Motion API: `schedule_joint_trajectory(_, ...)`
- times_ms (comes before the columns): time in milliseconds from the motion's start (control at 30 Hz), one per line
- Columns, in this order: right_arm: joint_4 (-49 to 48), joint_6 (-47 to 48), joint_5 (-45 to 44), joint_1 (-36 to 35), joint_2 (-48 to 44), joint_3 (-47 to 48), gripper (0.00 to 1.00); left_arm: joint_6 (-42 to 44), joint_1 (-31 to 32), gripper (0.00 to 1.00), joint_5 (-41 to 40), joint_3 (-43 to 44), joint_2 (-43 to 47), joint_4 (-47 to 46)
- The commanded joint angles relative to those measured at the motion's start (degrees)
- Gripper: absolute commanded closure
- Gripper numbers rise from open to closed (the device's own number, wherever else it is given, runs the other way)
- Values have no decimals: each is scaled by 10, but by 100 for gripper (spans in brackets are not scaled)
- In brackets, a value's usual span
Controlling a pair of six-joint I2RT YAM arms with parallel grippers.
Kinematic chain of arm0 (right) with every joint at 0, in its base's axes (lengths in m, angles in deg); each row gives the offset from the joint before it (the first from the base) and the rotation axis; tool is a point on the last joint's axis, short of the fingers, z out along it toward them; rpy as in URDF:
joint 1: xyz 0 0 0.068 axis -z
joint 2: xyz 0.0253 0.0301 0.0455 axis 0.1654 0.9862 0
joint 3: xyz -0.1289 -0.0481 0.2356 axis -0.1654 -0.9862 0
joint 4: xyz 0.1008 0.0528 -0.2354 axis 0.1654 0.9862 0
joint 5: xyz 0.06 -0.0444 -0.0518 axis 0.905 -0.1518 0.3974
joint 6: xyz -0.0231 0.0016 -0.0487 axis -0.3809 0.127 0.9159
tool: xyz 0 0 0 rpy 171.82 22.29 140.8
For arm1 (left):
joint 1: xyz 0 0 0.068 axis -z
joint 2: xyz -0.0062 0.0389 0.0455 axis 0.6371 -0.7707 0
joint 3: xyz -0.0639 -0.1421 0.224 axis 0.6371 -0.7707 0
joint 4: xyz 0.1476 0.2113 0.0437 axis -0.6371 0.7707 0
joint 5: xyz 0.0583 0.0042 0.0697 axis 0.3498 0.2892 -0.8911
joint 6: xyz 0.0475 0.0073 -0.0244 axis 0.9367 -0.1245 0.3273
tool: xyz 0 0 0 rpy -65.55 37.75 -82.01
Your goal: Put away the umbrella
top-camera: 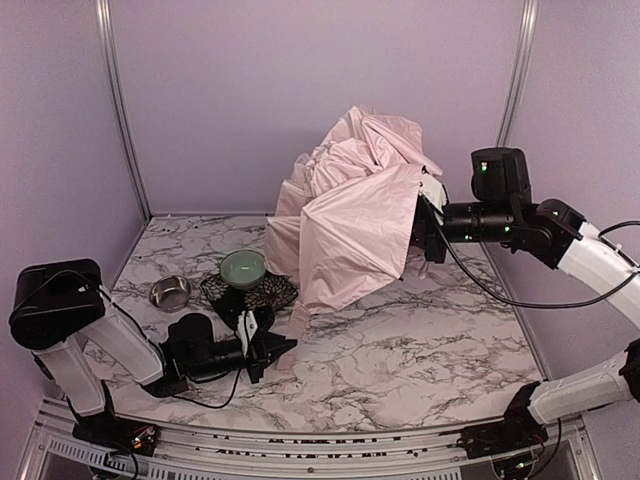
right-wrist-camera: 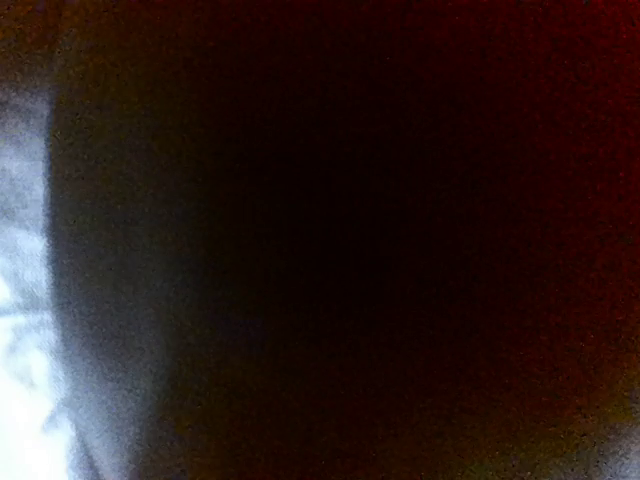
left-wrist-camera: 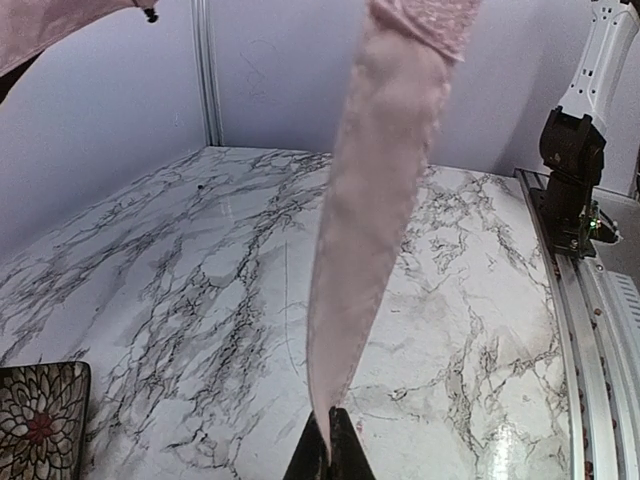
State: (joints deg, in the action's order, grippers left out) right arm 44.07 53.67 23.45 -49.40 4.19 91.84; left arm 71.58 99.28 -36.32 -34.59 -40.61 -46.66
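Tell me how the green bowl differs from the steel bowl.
The green bowl is matte pale green; the steel bowl is shiny metal. The green bowl sits on the patterned mat; the steel bowl sits directly on the table. The green bowl is nearer the umbrella than the steel bowl. Both stand upright.

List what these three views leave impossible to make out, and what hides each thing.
Right gripper: top view, fingertips behind the umbrella canopy.
Right wrist view: almost wholly dark, nothing readable.
Umbrella's shaft: top view, under its fabric.
Floral mat: left wrist view, cut off by the edge.
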Motion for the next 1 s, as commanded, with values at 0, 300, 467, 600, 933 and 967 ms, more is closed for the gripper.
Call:
schedule_joint_trajectory(0,35,44,80,-5,-30,27,100,60,-39,100,5,19,30,72)
schedule_joint_trajectory(300,52,142,77,-118,-98,-87,100,177,-110,100,17,108,16,190)
schedule_joint_trajectory(467,55,168,32,-169,-90,-142,100,206,-131,100,11,173,-19,201)
schedule_joint_trajectory(600,24,187,-68,-237,-66,-226,100,221,-143,100,16,220,-43,201)
schedule_joint_trajectory(933,-34,165,-219,-315,96,-294,100,248,-151,100,56,262,-73,215)
schedule_joint_trajectory(967,-36,162,-217,-316,109,-296,100,253,-150,100,52,263,-74,215)
